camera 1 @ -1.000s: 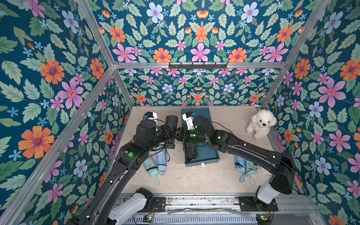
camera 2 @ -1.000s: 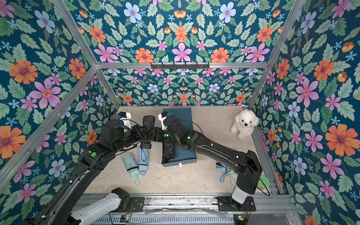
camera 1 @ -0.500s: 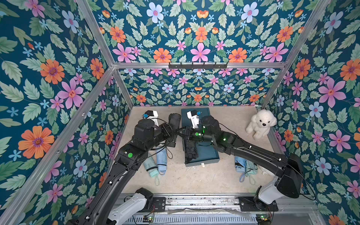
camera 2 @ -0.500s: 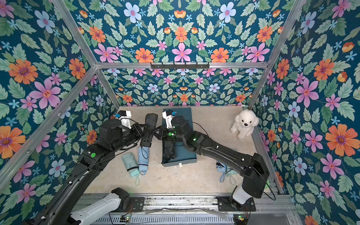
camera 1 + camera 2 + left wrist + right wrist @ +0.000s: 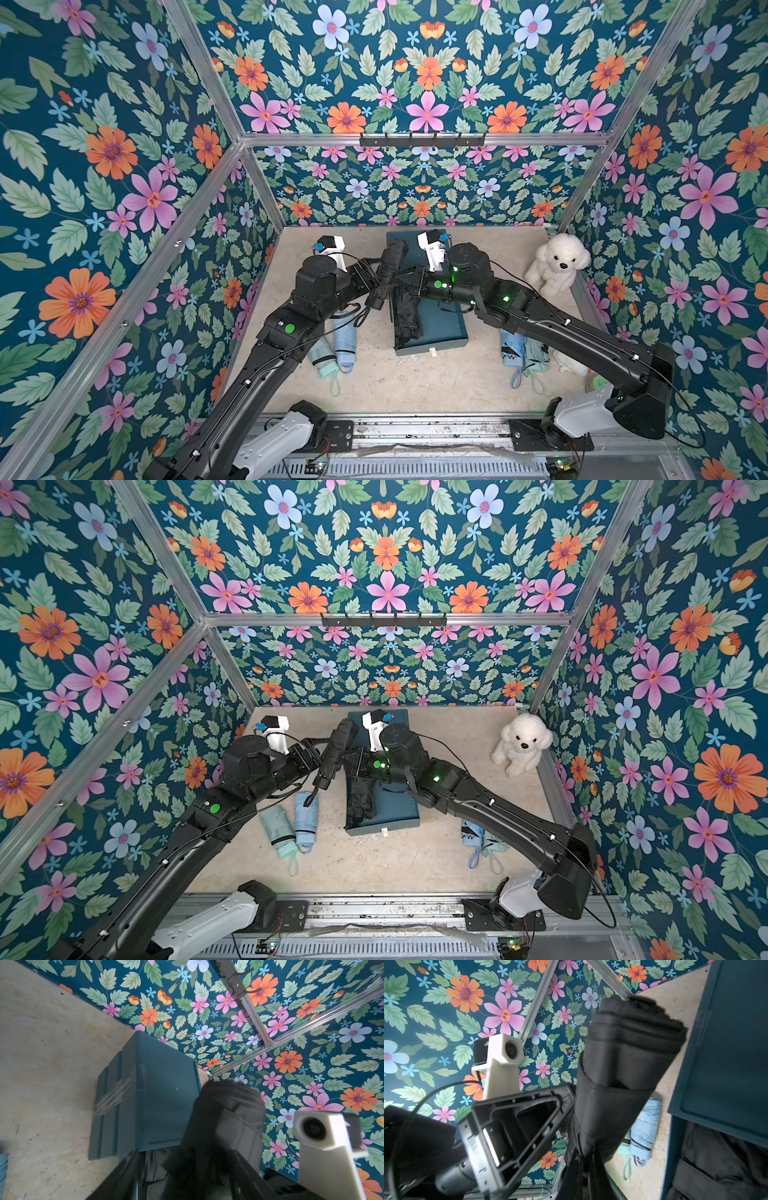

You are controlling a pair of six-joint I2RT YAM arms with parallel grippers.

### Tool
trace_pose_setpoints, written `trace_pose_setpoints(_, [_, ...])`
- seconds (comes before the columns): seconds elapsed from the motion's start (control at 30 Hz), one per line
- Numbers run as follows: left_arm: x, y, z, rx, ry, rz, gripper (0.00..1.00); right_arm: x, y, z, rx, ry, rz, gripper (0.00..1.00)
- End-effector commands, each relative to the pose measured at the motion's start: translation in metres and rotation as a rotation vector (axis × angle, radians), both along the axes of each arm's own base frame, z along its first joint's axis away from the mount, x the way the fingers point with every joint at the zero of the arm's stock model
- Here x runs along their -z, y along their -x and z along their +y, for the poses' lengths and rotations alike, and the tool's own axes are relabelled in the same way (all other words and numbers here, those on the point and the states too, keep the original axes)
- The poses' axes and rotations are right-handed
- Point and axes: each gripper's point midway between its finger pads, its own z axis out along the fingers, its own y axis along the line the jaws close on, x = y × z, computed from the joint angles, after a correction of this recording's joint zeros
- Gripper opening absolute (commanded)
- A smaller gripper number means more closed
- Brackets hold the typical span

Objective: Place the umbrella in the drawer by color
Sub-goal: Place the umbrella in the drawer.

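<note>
Both top views | black umbrella [image 5: 388, 272] [image 5: 334, 752] axis far-to-near, narrow end nearest | right jaws grasping it | left jaws unclear

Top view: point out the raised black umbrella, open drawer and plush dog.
black umbrella [image 5: 391, 262], in a top view, folded canopy
drawer [image 5: 451, 344], in a top view, front wall
plush dog [image 5: 561, 257], in a top view, head

This is a robot-lab test cell dressed as a home corner. An aluminium extrusion frame [image 5: 540, 139] carries printed floral wall panels [image 5: 428, 112] around a beige board floor [image 5: 415, 382]. The left arm [image 5: 286, 328] and right arm [image 5: 540, 316] mount on a metal base rail [image 5: 415, 432]. The props are a plush dog [image 5: 555, 264], a teal drawer unit [image 5: 432, 347] and a black umbrella [image 5: 390, 262].
</note>
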Motion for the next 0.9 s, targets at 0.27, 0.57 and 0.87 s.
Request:
trace_pose_setpoints(0.27, [0.026,-0.034,-0.023,0.052,-0.069,-0.034,0.75,0.023,0.062,-0.087,-0.001,0.162,0.263,0.00])
trace_pose_setpoints(0.57, [0.072,-0.055,-0.030,0.044,-0.153,0.036,0.76,0.055,0.064,-0.084,-0.072,0.118,0.422,0.00])
trace_pose_setpoints(0.87, [0.109,-0.065,-0.031,0.043,-0.233,0.100,0.69,0.084,0.042,-0.090,-0.089,0.110,0.511,0.00])
